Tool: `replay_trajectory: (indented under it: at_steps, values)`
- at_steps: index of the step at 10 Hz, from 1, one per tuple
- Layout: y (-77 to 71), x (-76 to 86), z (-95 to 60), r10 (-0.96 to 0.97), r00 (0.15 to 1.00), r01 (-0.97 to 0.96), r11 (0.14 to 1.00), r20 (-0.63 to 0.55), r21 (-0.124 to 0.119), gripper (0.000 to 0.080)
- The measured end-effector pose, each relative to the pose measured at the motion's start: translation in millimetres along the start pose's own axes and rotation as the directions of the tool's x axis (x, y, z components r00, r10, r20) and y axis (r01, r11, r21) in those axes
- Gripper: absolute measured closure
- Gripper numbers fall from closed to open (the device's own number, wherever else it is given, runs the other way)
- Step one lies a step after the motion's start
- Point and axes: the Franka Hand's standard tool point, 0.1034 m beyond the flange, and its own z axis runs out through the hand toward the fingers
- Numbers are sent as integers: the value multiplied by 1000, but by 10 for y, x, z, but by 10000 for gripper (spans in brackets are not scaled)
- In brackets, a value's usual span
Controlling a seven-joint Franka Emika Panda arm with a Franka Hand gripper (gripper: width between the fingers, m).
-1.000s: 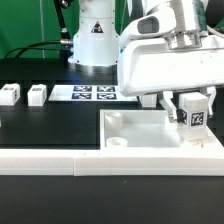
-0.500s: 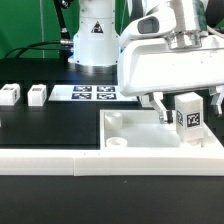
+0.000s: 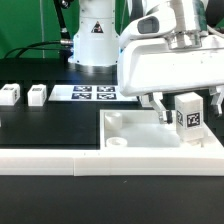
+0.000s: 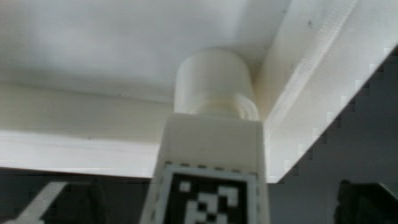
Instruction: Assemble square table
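Note:
The square table's top (image 3: 150,135) lies underside up at the exterior view's right, a round socket (image 3: 118,143) showing in its near corner. One tagged white leg (image 3: 190,112) stands upright at its near right corner. My gripper (image 3: 189,108) hangs over that leg, open, with a finger (image 3: 160,106) on each side and a gap to the leg. In the wrist view the leg (image 4: 210,150) runs with its round end into the corner of the table top's rim (image 4: 311,60). Two more leg blocks (image 3: 10,94) (image 3: 37,94) lie at the left.
The marker board (image 3: 95,93) lies flat behind the table top, in front of the robot's base (image 3: 95,40). A long white rail (image 3: 45,158) runs along the front edge and touches the table top's near side.
The fingers have spread apart and let go of the leg, which stays standing in the table top's corner. The arm itself has barely moved.

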Motion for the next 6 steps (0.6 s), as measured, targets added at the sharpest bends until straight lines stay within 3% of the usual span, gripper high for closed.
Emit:
replay_trajectory:
  at_steps: [1, 2, 4, 6]
  values:
    - [52, 124, -172, 3, 999, -3, 1000, 45, 6, 150]
    - [74, 169, -230, 4, 998, -5, 1000, 60, 7, 150]
    - [78, 231, -237, 16, 992, -19, 1000, 128, 22, 150]
    - [16, 219, -207, 74, 938, -96, 994, 339, 49, 150]
